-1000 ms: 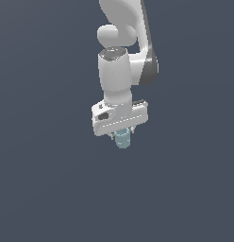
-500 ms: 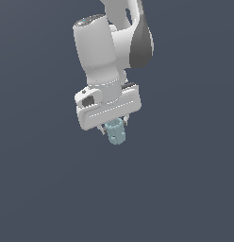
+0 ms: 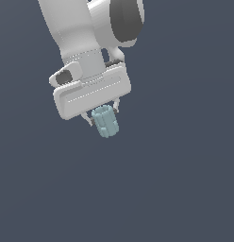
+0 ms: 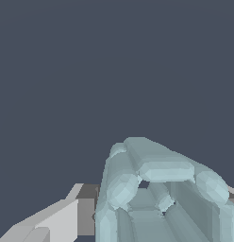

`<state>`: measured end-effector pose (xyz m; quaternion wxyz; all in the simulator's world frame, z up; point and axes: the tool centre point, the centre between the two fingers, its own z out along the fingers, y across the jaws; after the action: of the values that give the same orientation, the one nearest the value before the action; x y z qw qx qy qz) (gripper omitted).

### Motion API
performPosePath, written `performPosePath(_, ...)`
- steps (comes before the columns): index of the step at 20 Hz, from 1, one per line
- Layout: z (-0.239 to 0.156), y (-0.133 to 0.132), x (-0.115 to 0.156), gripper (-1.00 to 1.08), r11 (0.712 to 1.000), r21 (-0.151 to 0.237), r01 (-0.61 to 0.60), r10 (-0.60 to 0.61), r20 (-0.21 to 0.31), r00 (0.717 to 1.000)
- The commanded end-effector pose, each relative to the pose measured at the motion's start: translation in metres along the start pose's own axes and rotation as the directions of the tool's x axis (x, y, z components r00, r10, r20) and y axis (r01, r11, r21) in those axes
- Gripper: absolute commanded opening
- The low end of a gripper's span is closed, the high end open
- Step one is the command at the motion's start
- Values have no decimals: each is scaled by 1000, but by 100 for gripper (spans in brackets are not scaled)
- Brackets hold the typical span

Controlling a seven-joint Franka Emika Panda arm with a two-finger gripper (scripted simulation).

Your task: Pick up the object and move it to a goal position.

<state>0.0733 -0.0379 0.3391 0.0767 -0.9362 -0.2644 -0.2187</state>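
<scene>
The object (image 3: 105, 121) is a small pale teal-blue ribbed cylinder, hanging below the white hand in the exterior view. My gripper (image 3: 101, 115) is shut on the object, whose upper part sits between the two thin fingers. Its lower end sticks out free against the plain dark background. In the wrist view the object (image 4: 156, 189) fills the near field, showing its rounded ribs and hollow end, with one finger (image 4: 57, 220) pressed against its side. The other finger is mostly hidden behind the object.
A flat dark grey-blue background surrounds the arm in both views. No other item, container or edge shows.
The arm has swung toward the camera and toward the exterior view's left, carrying the object. The hand and object appear larger and more tilted. The grip is unchanged.
</scene>
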Motion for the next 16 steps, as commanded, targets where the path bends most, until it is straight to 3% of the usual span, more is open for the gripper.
performPosePath(1, -18, 8, 7, -100, 999, 10, 33, -33, -31, 999)
performPosePath(16, -130, 58, 43, -100, 973, 53, 224, -208, -215, 954)
